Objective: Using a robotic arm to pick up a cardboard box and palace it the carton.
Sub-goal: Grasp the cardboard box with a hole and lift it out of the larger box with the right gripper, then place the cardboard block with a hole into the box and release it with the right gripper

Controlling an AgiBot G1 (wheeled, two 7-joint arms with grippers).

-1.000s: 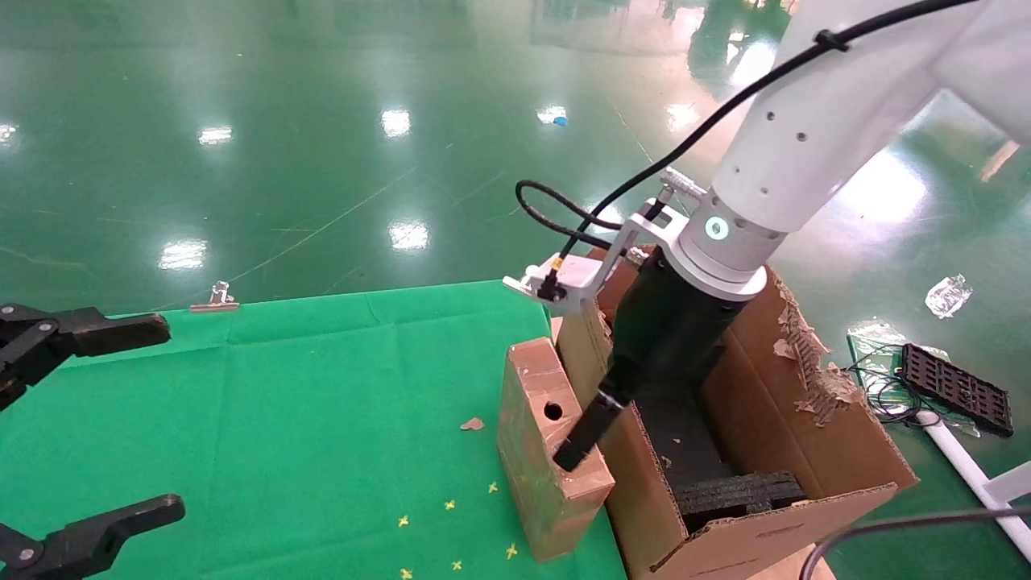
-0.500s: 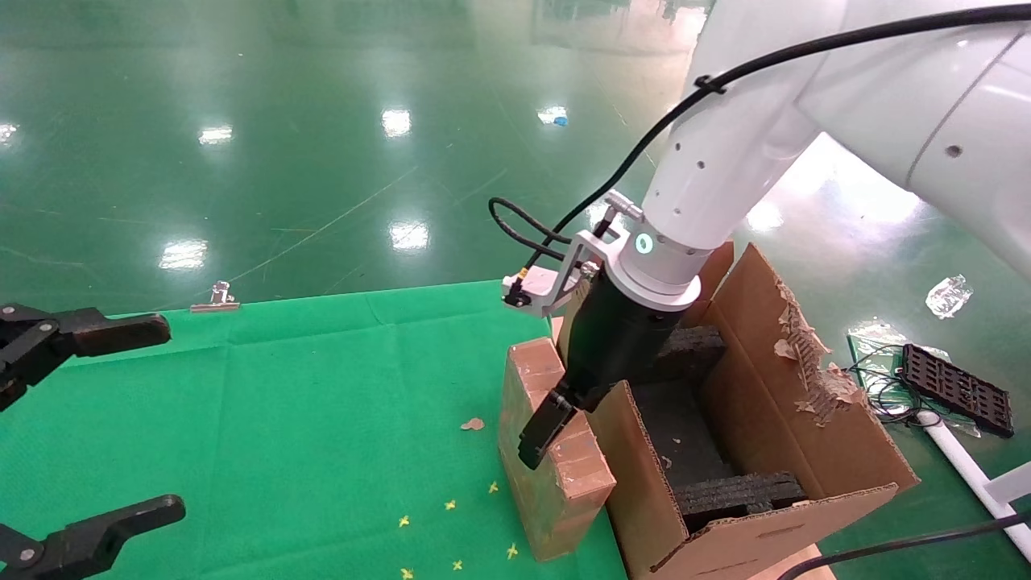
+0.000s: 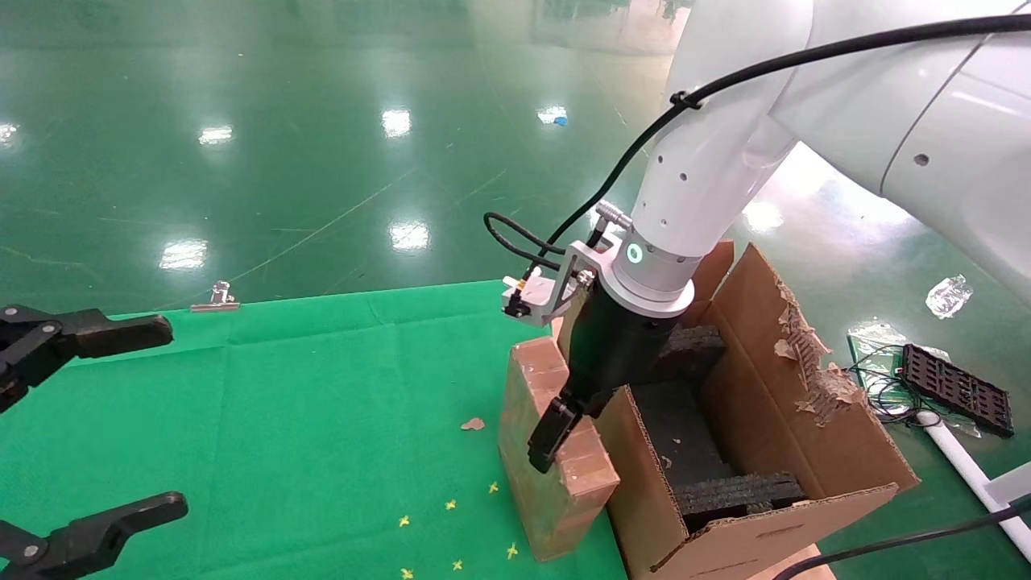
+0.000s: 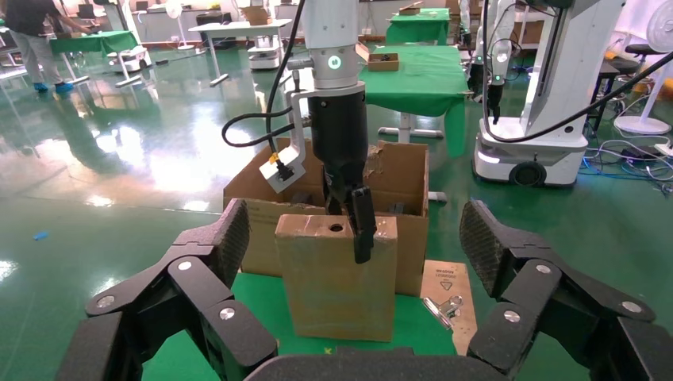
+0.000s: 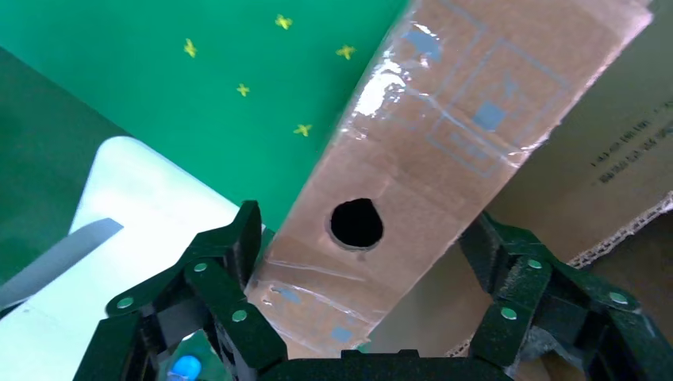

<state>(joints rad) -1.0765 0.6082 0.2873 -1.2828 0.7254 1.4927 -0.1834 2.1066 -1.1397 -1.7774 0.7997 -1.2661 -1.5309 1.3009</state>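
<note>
Upright, tape-glossy brown cardboard box [image 3: 548, 459]; round hole on top; pale scuffs.

Cardboard box [image 3: 556, 451]: brown, glossy tape, pale scuffs. Carton [image 3: 805, 451]: brown corrugated, black foam inside. Counter [image 3: 322, 403]: green cloth, tiny yellow crosses. Robotic arm [image 3: 709, 185]: white, teal ring, black hand [image 3: 556, 431].

A glossy green floor [image 3: 322, 121] mirrored ceiling lights; green-clothed tables [image 4: 413, 75] stood farther back across the hall.
</note>
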